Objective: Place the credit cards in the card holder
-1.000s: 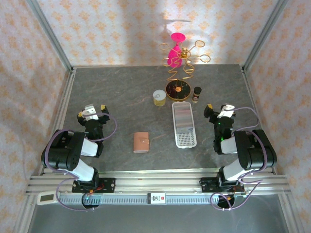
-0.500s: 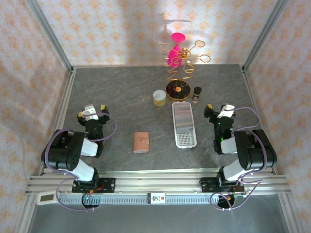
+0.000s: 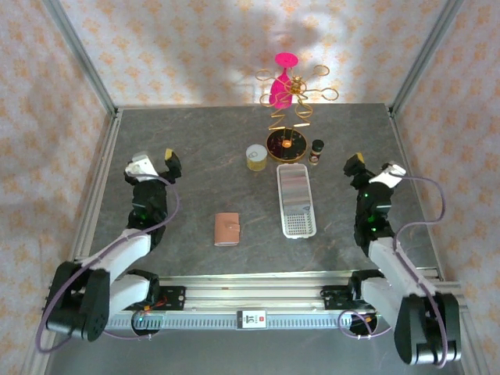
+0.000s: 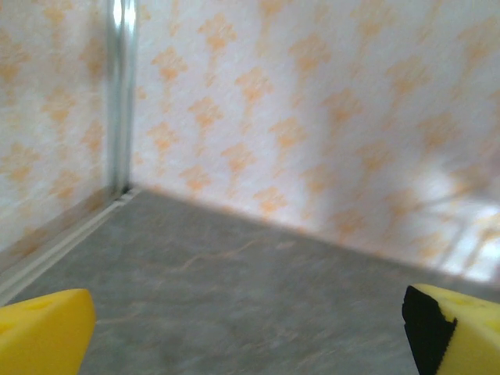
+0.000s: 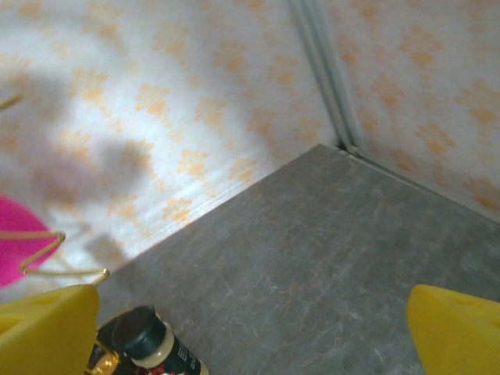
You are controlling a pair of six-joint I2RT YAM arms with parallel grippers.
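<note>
Probably light and supple, the card holder (image 3: 226, 229) lies flat, best pinched by an edge; left tool (image 3: 154, 162) and right tool (image 3: 373, 166) both stand spread, empty.

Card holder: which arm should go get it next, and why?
Probably the left gripper should reach toward the card holder first. The holder lies closed on the table, nearer to that gripper than to the right gripper. Both grippers are open and hold nothing.
</note>
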